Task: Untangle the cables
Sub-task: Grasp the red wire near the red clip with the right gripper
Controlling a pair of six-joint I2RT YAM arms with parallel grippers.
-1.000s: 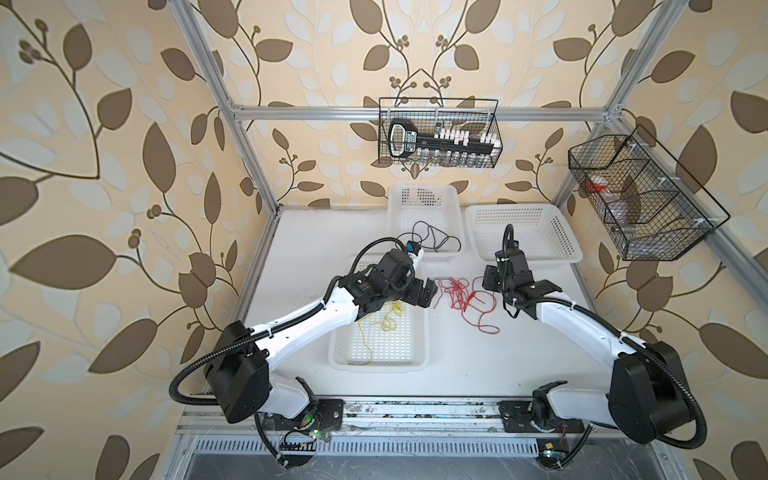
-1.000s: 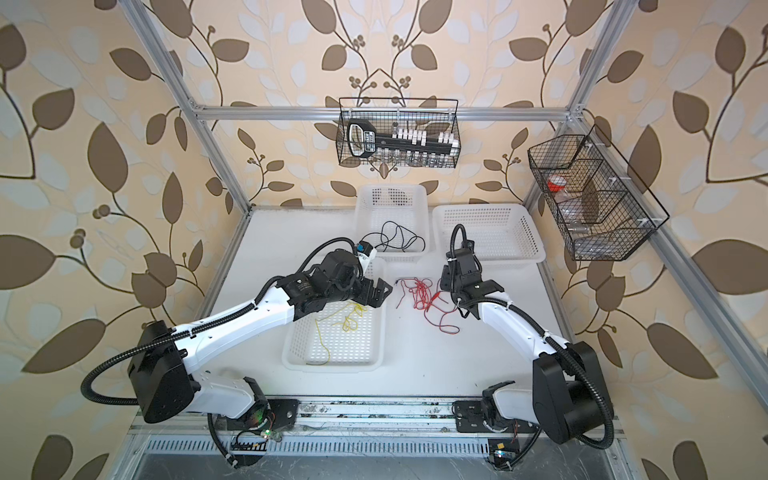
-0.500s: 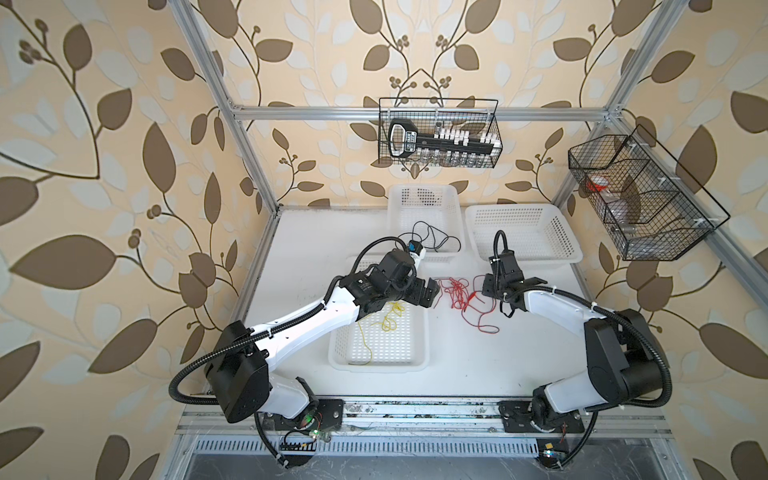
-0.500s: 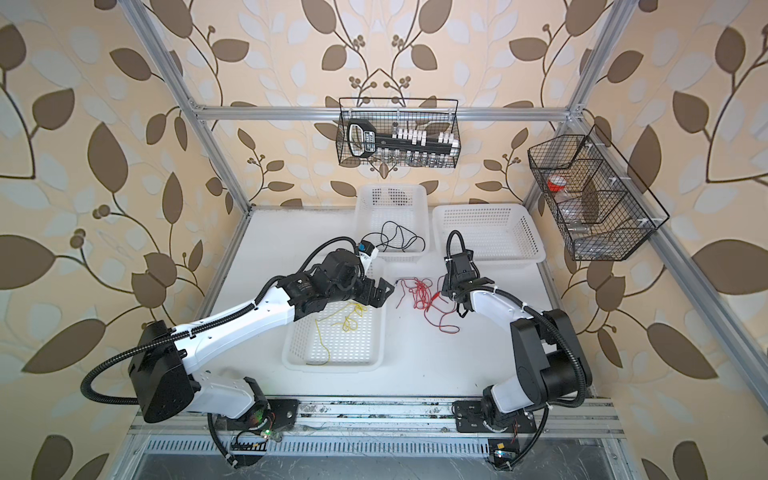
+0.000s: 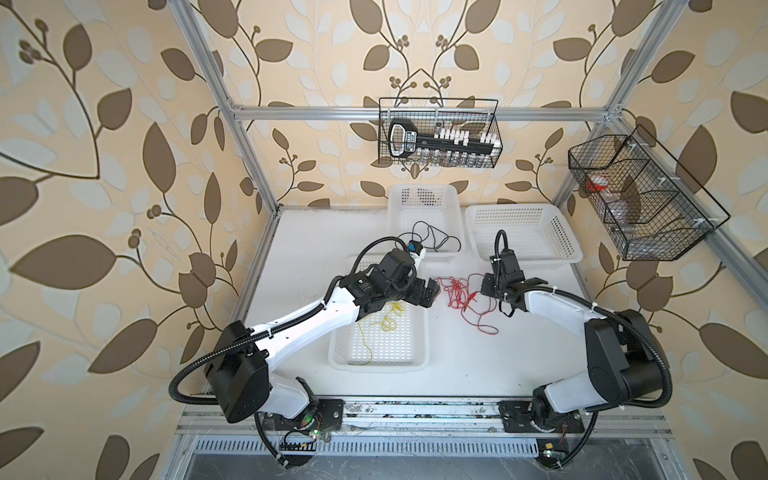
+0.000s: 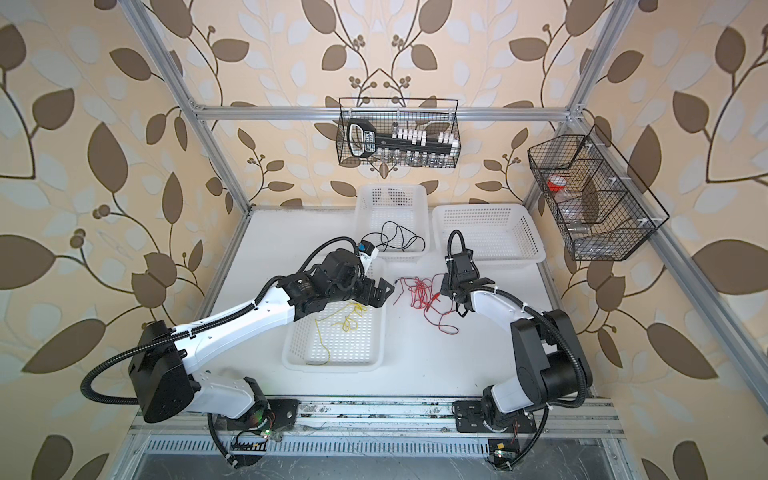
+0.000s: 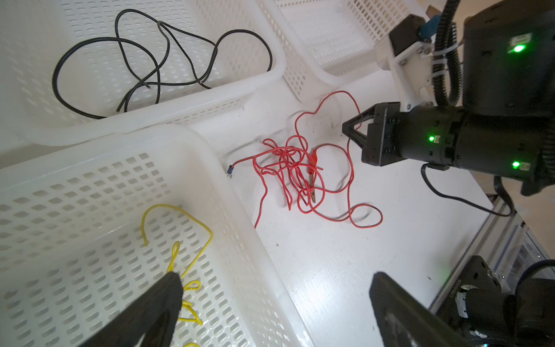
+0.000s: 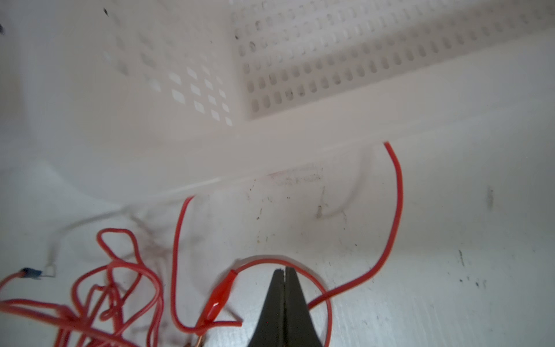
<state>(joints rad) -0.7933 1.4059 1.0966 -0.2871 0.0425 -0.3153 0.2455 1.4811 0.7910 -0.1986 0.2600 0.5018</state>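
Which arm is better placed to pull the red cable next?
Right, likely: the right pincer is shut at a loop of the red cable; the left pincer hangs open farther off, over the basket rim.

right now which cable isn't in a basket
The red cable, tangled on the bare table; the yellow cable lies in the near basket, the black cable in a far basket.

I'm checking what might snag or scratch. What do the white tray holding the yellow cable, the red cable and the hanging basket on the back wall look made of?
The white tray: moulded plastic, slightly glossy; slotted walls, rounded rim. The red cable: smooth plastic-looking insulation, bending freely; its clip shows a metallic tip. The hanging basket: probably thin metal wire, black-coated; open rigid grid.
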